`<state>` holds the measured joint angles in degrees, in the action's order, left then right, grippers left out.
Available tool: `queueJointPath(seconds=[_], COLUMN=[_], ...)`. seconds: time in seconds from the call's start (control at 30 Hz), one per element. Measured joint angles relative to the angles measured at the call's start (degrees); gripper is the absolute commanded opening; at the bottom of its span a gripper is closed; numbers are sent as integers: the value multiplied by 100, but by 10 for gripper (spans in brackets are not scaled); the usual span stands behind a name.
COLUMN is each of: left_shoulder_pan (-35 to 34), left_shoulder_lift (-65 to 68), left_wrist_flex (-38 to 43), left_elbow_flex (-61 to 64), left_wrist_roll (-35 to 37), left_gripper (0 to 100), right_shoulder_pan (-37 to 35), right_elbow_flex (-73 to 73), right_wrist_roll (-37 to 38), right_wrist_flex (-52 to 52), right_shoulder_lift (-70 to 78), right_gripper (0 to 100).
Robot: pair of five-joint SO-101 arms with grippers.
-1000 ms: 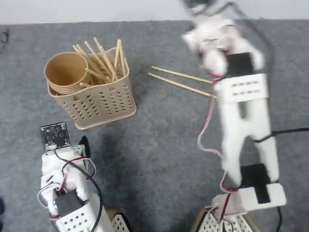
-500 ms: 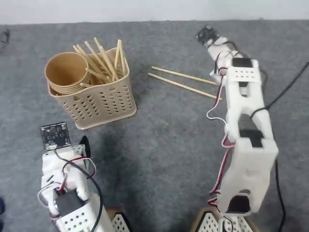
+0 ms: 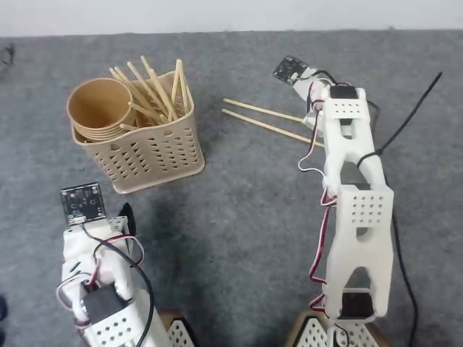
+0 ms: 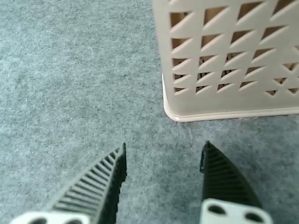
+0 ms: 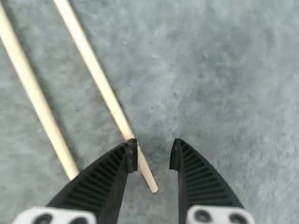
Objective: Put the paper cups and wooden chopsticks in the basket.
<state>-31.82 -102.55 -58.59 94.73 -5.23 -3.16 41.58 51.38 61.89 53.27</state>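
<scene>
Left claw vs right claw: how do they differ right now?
Position: the left claw hangs over carpet near a corner of the basket; the right claw sits at the tip of a loose chopstick, whose end shows between its fingers.
Gap: the left claw is opened wider than the right claw.
Reach: the left arm is folded back, the right arm stretched out.
Shared: both are open and hold nothing.

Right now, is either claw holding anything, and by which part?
Nothing is held. The right gripper is open around the end of one chopstick lying on the carpet; the left gripper is open beside the basket.
</scene>
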Motion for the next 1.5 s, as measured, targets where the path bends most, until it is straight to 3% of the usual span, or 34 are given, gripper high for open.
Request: queueJointPath(seconds=[0.37,0.77,0.87,0.97,1.17,1.5], left_shoulder_pan=[9,0,0,9,9,9], left_shoulder_lift=[0,0,0,0,0,0], left_wrist_flex=[0,0,0,0,0,0], left_elbow_flex=[0,0,0,0,0,0], left_wrist_roll=[0,0,0,0,0,0], left_gripper=[239,239,239,239,239,239], right_shoulder_pan=[-220,-369,-369,-378,-369,-299], right_elbow_flex=[1468,1521,1705,1908,2382,4475], right_wrist_roll=[18,79,97,387,897,1292], right_wrist_flex=[1644,1178,1178,1178,1266,3613], right_shoulder_lift=[79,888,1037,1222,1591,1829], right_gripper=[129,128,79,19,25,7])
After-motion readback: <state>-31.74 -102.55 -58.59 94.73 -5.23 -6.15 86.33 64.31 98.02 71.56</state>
